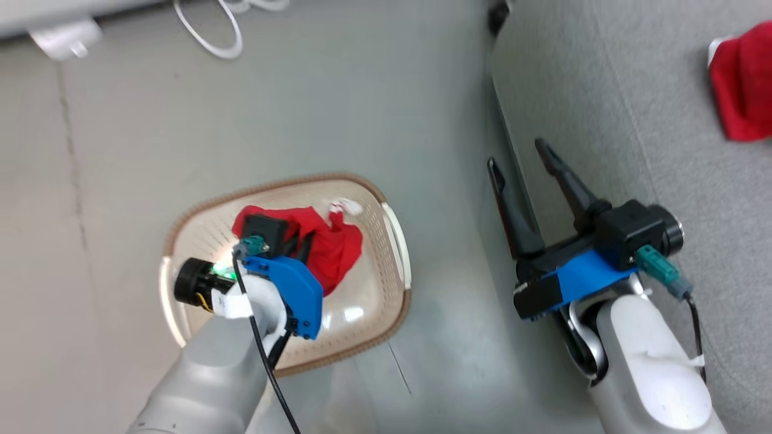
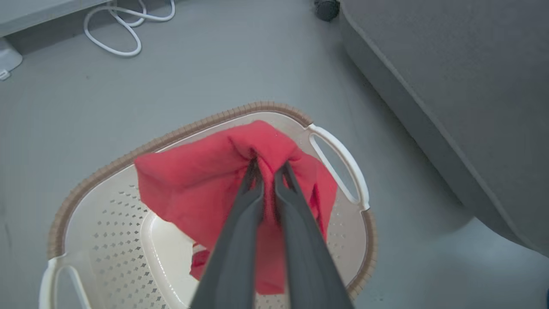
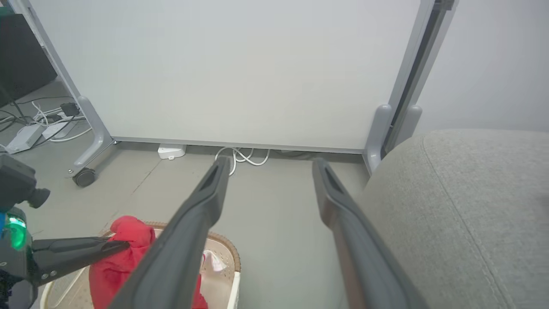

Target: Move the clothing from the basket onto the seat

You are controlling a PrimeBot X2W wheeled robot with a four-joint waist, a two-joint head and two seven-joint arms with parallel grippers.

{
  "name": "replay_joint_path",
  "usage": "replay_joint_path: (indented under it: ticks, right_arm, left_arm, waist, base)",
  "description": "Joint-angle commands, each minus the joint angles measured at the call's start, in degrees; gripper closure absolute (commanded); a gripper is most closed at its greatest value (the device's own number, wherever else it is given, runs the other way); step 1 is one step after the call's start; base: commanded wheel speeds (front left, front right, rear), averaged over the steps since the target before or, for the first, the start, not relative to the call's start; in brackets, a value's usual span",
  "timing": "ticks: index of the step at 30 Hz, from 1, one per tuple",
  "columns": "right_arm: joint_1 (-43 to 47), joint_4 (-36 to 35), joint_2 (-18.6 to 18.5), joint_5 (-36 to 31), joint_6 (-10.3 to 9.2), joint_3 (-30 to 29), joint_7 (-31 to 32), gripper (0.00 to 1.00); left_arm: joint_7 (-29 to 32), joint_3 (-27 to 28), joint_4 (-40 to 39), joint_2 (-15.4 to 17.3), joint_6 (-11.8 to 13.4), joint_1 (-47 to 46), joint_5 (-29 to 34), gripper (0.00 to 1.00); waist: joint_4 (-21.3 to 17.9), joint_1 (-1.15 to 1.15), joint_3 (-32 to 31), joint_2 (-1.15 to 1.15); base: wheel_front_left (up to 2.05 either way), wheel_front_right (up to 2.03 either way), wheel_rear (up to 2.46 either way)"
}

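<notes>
A red garment (image 1: 329, 244) hangs lifted over the cream basket (image 1: 374, 307) on the floor; in the left wrist view its cloth (image 2: 201, 180) bunches around the fingers. My left gripper (image 2: 268, 165) is shut on it, above the basket's floor (image 2: 167, 253). The right wrist view shows the same garment (image 3: 124, 253) pinched by the left fingers (image 3: 73, 251). My right gripper (image 1: 522, 154) stands open and empty at the left edge of the grey seat (image 1: 651, 169). Another red garment (image 1: 745, 81) with white trim lies on the seat at the far right.
A white cable (image 1: 211, 30) loops on the grey floor beyond the basket. A white panel on wheeled feet (image 3: 231, 73) stands behind. A dark caster (image 1: 497, 12) sits at the seat's far corner. Open floor (image 1: 446, 241) separates basket and seat.
</notes>
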Motion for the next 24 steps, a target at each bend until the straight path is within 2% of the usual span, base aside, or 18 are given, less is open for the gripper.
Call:
replay_joint_path:
  ticks: [1,15,24]
  right_arm:
    - [1.84,0.37,-0.07,-0.36,0.01,-0.27,0.39,0.0]
    - [10.95,0.89,-0.06,0.65,0.01,-0.18,3.74,0.0]
    - [15.24,-0.39,-0.07,1.47,0.01,0.62,5.61,0.0]
  left_arm:
    - [-0.39,-1.05,-1.46,-0.17,-0.38,1.5,-0.55,1.0]
    - [-1.23,-7.47,-12.74,-0.42,-0.4,2.11,-5.83,1.0]
    - [-0.22,-10.5,-18.48,-0.42,-0.37,-1.35,-8.77,1.0]
  waist:
    - [3.41,0.01,-8.74,-0.01]
    - [6.5,0.01,-23.93,-0.01]
    - [8.55,0.01,-29.06,-0.01]
  base:
    - [0.0,0.0,0.0]
    - [0.0,0.0,0.0]
    - [0.0,0.0,0.0]
